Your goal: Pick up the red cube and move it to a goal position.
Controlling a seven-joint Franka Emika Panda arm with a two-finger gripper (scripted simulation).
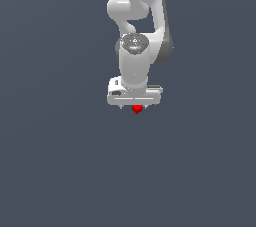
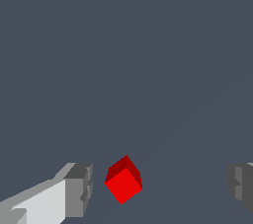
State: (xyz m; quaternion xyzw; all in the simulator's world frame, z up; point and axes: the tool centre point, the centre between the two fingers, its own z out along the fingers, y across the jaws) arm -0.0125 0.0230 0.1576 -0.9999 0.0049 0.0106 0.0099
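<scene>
Two fingers of the end effector (image 2: 158, 188) stand spread wide in the wrist view, one light-grey fingertip (image 2: 79, 188) just beside the red cube (image 2: 123, 184) and the other at the far edge of the picture, well apart from it. Neither pad touches the cube, so nothing is pinched yet. The cube sits between the fingers, closer to one than the other, turned so a corner faces the camera rather than a flat face.

From the exterior view, the end effector (image 1: 135, 105) points downward with the red cube (image 1: 136, 109) peeking out just beneath the white hand, and the arm (image 1: 137, 36) rises above it. The cube appears to rest on the plain dark counter (image 1: 60, 171), though its contact with the surface is hard to confirm.

As a judgement, the approach looks done: the hand is over the cube and straddling it. Closing on it, lifting it and carrying it to the goal all remain, and no goal marker shows in either view.
</scene>
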